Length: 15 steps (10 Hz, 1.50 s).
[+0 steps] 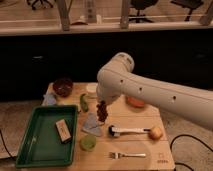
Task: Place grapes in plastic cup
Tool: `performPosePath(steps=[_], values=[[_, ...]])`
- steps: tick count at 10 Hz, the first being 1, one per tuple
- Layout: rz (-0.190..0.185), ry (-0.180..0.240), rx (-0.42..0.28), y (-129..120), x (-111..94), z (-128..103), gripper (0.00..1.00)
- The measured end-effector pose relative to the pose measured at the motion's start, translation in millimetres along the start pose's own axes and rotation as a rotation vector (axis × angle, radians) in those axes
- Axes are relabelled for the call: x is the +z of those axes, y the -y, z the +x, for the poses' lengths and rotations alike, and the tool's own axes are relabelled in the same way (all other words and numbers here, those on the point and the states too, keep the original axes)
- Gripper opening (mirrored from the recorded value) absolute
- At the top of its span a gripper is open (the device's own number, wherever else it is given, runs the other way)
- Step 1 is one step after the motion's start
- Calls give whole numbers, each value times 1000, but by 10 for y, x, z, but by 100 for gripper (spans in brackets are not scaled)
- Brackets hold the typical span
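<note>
Gripper [102,103] hanging at frame centre, jaws clamping grapes [102,113], dangling up-right of plastic cup [88,143] sitting lower centre.

The arm [155,95] is a thick, smooth shell in off-white, round in section like a fat tube. It widens into a bulbous, domed joint housing [121,64] at its far left end. Small dark dots, perhaps screws or holes, run in a sparse row along the shell. The tool [102,104] is small and dark, tucked under that housing, above the middle of the worktop [135,146].
</note>
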Motion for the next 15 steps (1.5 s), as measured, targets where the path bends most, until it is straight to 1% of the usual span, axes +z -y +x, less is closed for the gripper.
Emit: performPosePath(steps=[1,3,5,6,9,15], values=[[3,5,-6,11,-3,-56,4],[13,28,-47,112,28,-228,4],[20,61,-82,196,61,-466,4],[18,87,-107,262,113,-584,4],[-7,148,-148,342,265,-817,4],[-46,218,-179,360,428,-1044,4]])
